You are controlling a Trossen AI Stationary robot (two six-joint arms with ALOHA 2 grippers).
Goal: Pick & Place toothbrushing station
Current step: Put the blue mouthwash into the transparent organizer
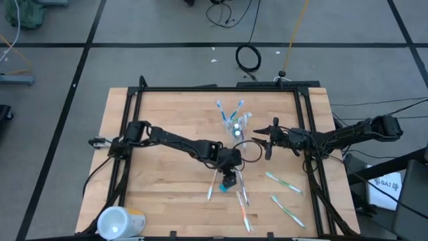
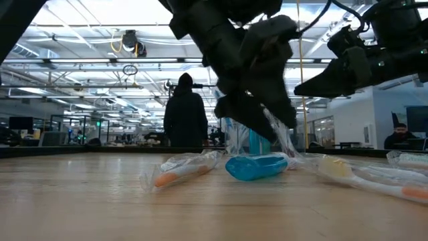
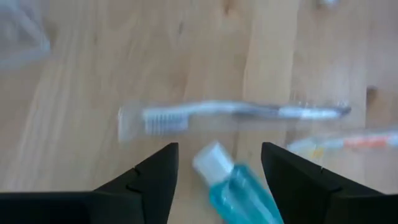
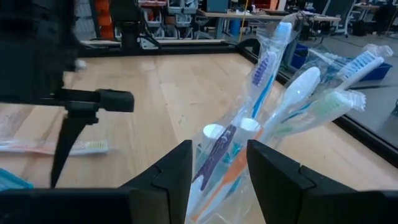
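A small blue toothpaste tube with a white cap lies on the table; it also shows in the low view. My left gripper hangs open just above it, one finger on either side of its cap end, apart from it. A clear cup holds several wrapped toothbrushes upright at the table's far middle. My right gripper is open and empty, just right of the cup, pointing at it. A wrapped grey-handled toothbrush lies just right of the tube.
Loose wrapped toothbrushes lie on the near half: an orange one, others near the middle, and green ones at the right. A large white and yellow cylinder lies at the near left corner. A person stands beyond the table.
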